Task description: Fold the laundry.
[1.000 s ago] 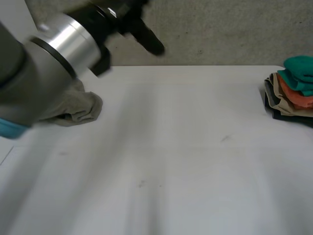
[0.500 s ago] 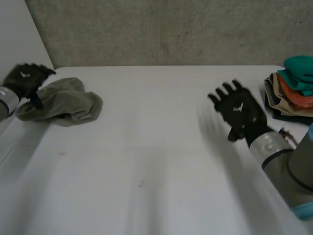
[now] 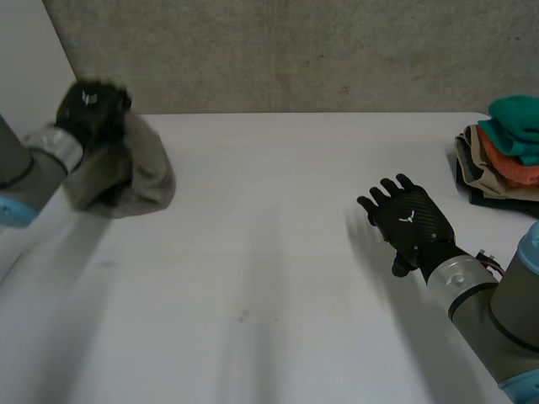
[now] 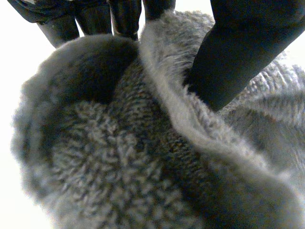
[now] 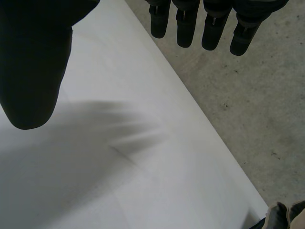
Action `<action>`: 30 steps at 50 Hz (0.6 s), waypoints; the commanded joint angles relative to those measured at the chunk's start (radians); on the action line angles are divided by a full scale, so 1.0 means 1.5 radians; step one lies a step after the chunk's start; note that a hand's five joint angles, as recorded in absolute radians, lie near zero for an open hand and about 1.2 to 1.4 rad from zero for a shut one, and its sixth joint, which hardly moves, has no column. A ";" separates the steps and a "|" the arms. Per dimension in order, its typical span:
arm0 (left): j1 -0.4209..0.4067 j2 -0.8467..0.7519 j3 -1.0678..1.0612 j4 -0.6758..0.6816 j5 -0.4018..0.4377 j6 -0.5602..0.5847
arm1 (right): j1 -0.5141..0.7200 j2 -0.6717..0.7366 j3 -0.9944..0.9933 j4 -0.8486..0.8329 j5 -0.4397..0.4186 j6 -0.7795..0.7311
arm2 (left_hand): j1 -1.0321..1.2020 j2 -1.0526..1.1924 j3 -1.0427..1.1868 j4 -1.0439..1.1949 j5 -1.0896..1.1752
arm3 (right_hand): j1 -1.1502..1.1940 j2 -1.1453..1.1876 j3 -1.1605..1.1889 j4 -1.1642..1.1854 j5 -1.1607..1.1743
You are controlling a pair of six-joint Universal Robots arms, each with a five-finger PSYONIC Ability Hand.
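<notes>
A crumpled grey-olive fleecy cloth (image 3: 139,172) lies at the far left of the white table (image 3: 269,252). My left hand (image 3: 93,109) sits on its top far part. In the left wrist view the thumb (image 4: 238,57) and the fingers pinch a raised fold of the cloth (image 4: 119,157) between them. My right hand (image 3: 408,223) hovers over the table's right side, its fingers straight and spread, holding nothing. The right wrist view shows those fingers (image 5: 186,24) apart above the bare table (image 5: 119,167).
A stack of folded clothes (image 3: 505,151) in teal, orange, tan and dark cloth sits at the table's far right edge; a corner of the stack (image 5: 286,214) appears in the right wrist view. A concrete wall (image 5: 248,105) lies beyond the table's far edge.
My left hand has moved onto the grey cloth and closed on a fold, bunching it upward. My right hand has moved a long way, down into view, and stays open.
</notes>
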 commanded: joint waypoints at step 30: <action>-0.233 -0.012 -0.197 -0.153 -0.250 -0.319 | -0.027 -0.010 -0.018 0.007 0.109 0.036 | -0.207 -0.269 -0.262 -0.273 -0.206 | -0.034 -0.028 -0.023 -0.024 -0.030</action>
